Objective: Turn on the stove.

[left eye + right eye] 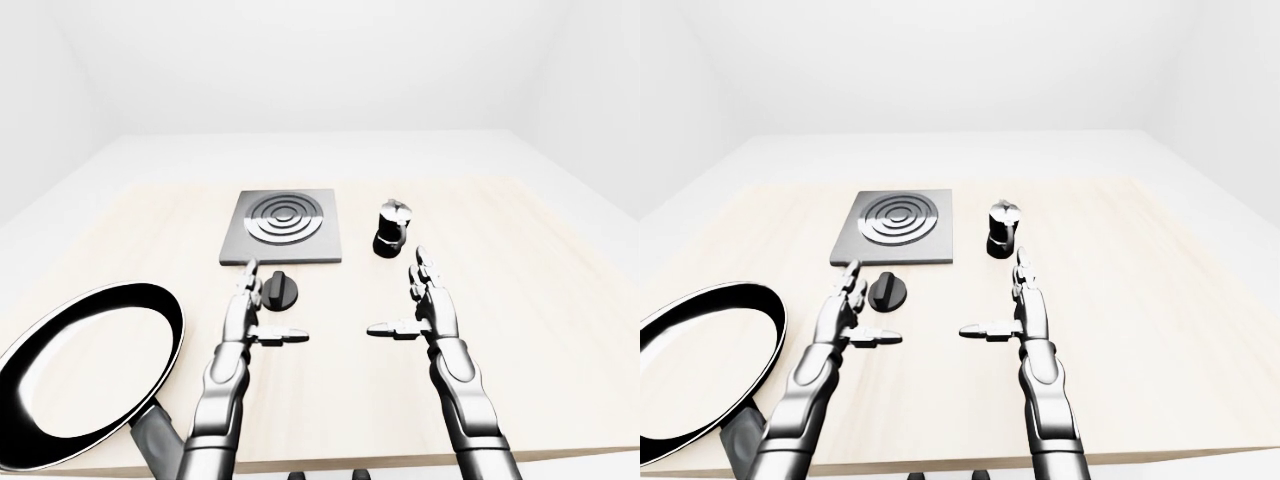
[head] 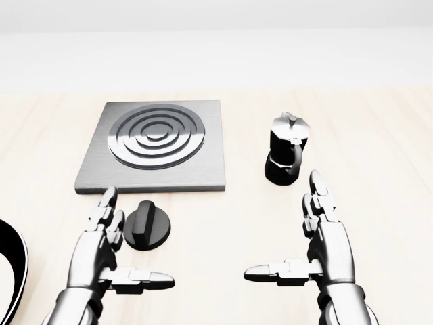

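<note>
Looking down in the head view: left robot hand (image 2: 108, 252) spread wide just beside the black knob (image 2: 147, 225), not yet gripping it, right robot hand (image 2: 318, 249) equally wide and empty below the moka pot (image 2: 287, 149). Seen wider in the left-eye view: stove (image 1: 284, 227) above the knob on the desk (image 1: 560, 330), frying pan (image 1: 85, 370) far left; judged barely begun, with grasping and turning left.
</note>
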Controlling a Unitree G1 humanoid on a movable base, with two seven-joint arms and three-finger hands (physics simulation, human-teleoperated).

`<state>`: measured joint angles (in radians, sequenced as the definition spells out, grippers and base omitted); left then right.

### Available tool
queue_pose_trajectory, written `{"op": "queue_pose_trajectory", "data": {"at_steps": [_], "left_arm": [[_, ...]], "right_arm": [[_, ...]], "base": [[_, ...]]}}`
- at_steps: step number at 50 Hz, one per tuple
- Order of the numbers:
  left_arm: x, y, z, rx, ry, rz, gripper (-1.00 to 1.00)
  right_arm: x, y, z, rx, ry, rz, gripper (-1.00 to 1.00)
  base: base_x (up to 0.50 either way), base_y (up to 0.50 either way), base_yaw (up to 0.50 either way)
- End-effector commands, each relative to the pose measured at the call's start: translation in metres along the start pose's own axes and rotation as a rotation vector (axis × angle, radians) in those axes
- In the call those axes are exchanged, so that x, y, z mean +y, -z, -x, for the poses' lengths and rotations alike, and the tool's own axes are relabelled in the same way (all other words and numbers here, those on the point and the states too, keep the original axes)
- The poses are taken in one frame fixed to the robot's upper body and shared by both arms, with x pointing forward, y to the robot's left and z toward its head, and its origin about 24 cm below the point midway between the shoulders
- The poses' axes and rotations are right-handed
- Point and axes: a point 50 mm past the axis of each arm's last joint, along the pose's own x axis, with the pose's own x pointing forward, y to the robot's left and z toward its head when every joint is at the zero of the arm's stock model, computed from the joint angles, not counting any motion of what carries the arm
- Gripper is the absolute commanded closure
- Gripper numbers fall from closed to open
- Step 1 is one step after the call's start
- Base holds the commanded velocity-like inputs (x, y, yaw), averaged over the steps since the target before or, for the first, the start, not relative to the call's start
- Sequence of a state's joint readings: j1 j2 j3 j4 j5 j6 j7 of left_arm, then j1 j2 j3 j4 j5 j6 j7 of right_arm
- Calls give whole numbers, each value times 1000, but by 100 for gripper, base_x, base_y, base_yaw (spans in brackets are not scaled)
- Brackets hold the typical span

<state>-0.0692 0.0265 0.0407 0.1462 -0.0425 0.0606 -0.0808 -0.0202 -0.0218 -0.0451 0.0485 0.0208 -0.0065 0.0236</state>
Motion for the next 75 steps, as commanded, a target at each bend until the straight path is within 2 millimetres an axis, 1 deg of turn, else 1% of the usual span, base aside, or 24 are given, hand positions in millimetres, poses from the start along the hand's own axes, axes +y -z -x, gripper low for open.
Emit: {"op": "queue_pose_trajectory", "data": {"at_steps": [1, 14, 20, 22, 32, 50, 60, 63, 75], "left_arm": [[1, 7, -4, 48, 14, 30, -100], [1, 10, -6, 64, 15, 36, -100], [-1, 7, -5, 53, 18, 28, -100], [-1, 13, -6, 81, 23, 20, -100], [-2, 10, -5, 67, 21, 20, -100], [-2, 13, -5, 79, 29, 13, -100], [-5, 14, -3, 79, 53, 2, -100], [-6, 17, -3, 94, 67, -6, -100], [-9, 17, -1, 90, 95, -26, -100]], "right_arm": [[0, 1, 0, 1, 2, -1, -100], [0, 1, 0, 2, 2, -1, -100], [0, 0, 0, 2, 1, -1, -100], [0, 0, -1, 6, 2, -1, -100], [-1, 1, -2, 8, 5, -2, -100], [-1, 2, -1, 7, 4, -2, -100], [-1, 1, -1, 7, 3, -1, -100], [-1, 2, 0, 7, 2, -1, -100], [-1, 2, -1, 8, 2, -1, -100]], "base": [[0, 0, 0], [0, 0, 0], [0, 0, 0], [0, 0, 0], [0, 0, 0], [0, 0, 0], [0, 0, 0], [0, 0, 0], [0, 0, 0]]}}
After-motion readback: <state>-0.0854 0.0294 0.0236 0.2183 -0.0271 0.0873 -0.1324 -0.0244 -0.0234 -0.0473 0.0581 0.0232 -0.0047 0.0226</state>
